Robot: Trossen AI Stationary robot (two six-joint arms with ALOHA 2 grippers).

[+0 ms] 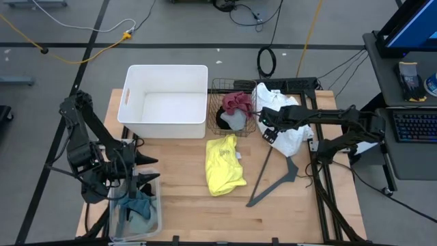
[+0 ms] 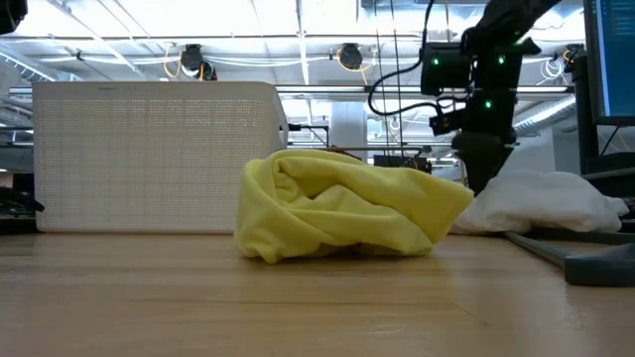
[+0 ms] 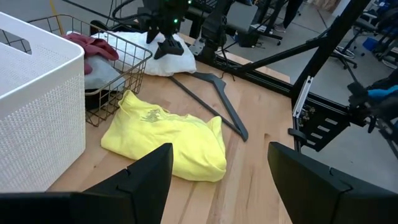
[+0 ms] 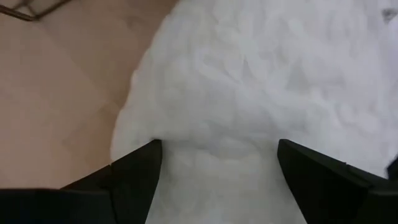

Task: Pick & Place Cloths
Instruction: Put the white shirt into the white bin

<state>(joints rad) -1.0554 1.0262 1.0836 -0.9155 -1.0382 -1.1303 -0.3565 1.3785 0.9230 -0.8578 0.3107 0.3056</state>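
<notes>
High view, looking straight down on a wooden table (image 1: 273,219). Largest on it is a white bin (image 1: 166,101) at the back left, showing nothing inside. Just beside it to the right stands a wire basket (image 1: 233,109) holding a maroon cloth (image 1: 237,101) on top of a grey cloth (image 1: 235,121), with something dark beneath; these look already sorted. Right of the basket lies the white cloth (image 1: 290,133), heaped at the table's right edge. The right gripper (image 1: 268,123) is right over the heap, its fingers (image 4: 134,174) spread wide with the white fabric between them but not clamped; judging by this, it is about to pinch the cloth for lifting. In front of the basket, mid-table, the yellow cloth (image 1: 224,164) lies crumpled and untouched, probably waiting its turn. A dark hanger (image 1: 276,178) lies flat between the yellow and white cloths, apart from the yellow one only. At the front left corner sits a small clear tub (image 1: 154,219) with a teal cloth (image 1: 136,205) in it. The left gripper (image 1: 140,179) hangs over that tub, fingers apart and holding nothing, seemingly waiting while the other arm works
</notes>
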